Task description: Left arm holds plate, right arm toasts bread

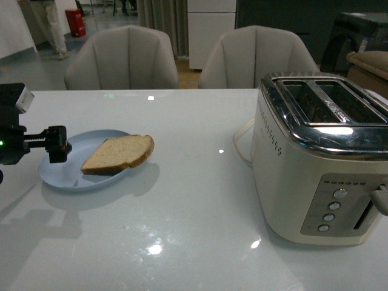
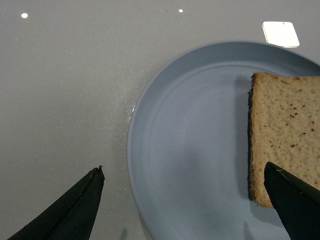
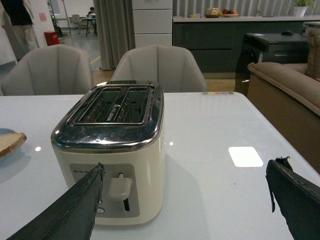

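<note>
The pale-blue plate point(image 1: 60, 173) sits on the white table at the left. The bread point(image 1: 118, 153) lies on it, its rounded end hanging over the plate's right rim. My left gripper point(image 1: 59, 144) is open at the plate's left edge, just above it. In the left wrist view the plate point(image 2: 190, 150) lies between the spread fingers of my left gripper point(image 2: 182, 172), with the bread point(image 2: 287, 135) near one finger. My right gripper point(image 3: 185, 172) is open and empty, facing the toaster's lever side. It does not show in the front view.
A cream toaster point(image 1: 321, 157) with two open chrome slots stands at the right, its lever point(image 3: 120, 186) up. Its cord runs behind it. Two grey chairs point(image 1: 124, 57) stand past the table's far edge. A sofa point(image 3: 287, 87) stands off to the right.
</note>
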Robot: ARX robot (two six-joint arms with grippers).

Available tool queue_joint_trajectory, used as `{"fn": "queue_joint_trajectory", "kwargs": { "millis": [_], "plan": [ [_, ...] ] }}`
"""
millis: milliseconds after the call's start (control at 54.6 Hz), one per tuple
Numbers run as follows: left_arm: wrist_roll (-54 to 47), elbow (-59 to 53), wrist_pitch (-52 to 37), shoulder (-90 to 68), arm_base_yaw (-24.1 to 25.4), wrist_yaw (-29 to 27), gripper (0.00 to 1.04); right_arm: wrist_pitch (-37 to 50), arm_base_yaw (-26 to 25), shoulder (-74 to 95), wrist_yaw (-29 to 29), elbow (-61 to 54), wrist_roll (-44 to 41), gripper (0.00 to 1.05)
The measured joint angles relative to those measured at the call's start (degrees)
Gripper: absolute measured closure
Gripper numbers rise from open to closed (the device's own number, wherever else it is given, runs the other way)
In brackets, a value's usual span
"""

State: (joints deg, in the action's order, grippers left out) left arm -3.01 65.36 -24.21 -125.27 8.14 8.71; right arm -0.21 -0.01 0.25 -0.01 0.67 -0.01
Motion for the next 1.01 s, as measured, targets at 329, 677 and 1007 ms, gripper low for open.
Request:
{"fn": "queue_joint_trajectory", "kwargs": {
  "millis": [329,677,1007],
  "plan": [
    [0.15,1.55,-0.35,-4.61,0.72,-1.97,0.07,0.0,0.0,0.0,0.0,0.0,0.0,0.06],
    [2.91,1.57,-3.26,-6.1,0.68,-2.12,0.07,0.0,0.0,0.0,0.0,0.0,0.0,0.06],
    [4.17,1.55,-5.09,-8.41,0.22,-3.08,0.3,0.0,0.0,0.0,-0.02,0.0,0.0,0.06]
  ]
}}
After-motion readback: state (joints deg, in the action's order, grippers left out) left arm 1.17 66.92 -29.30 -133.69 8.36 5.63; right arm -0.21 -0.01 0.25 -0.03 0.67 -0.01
